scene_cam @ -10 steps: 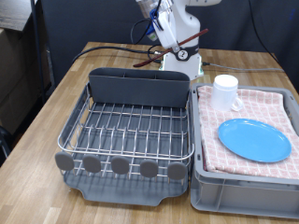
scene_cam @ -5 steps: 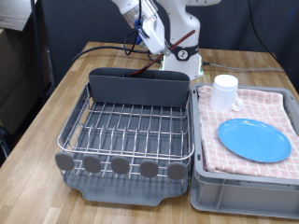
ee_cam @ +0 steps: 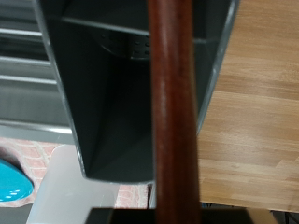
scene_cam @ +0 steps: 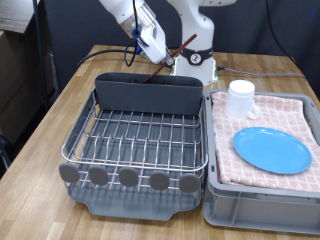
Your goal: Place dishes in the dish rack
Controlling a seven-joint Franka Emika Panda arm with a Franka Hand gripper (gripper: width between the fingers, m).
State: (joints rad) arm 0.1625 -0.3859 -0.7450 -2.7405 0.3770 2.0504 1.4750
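Observation:
My gripper [scene_cam: 155, 48] is shut on the dark-brown wooden spoon [scene_cam: 163, 66] and holds it tilted with its lower end inside the tall grey back compartment [scene_cam: 148, 92] of the dish rack [scene_cam: 135, 140]. In the wrist view the spoon [ee_cam: 174, 103] runs straight down the picture over the compartment's open top [ee_cam: 103, 103]. The white mug [scene_cam: 241, 97] and the light-blue plate [scene_cam: 272, 150] lie on the pink checked cloth in the grey crate [scene_cam: 260, 205]. An edge of the plate [ee_cam: 9, 182] shows in the wrist view.
The rack's wire bed is bare, with a row of grey round discs [scene_cam: 128, 177] along its front. The crate stands against the rack on the exterior view's right. The robot base [scene_cam: 195, 65] and cables are behind the rack on the wooden table [scene_cam: 60, 110].
The gripper has moved with the spoon towards the exterior view's left and a little down, from over the robot base to above the rack's back compartment. Mug and plate have not moved.

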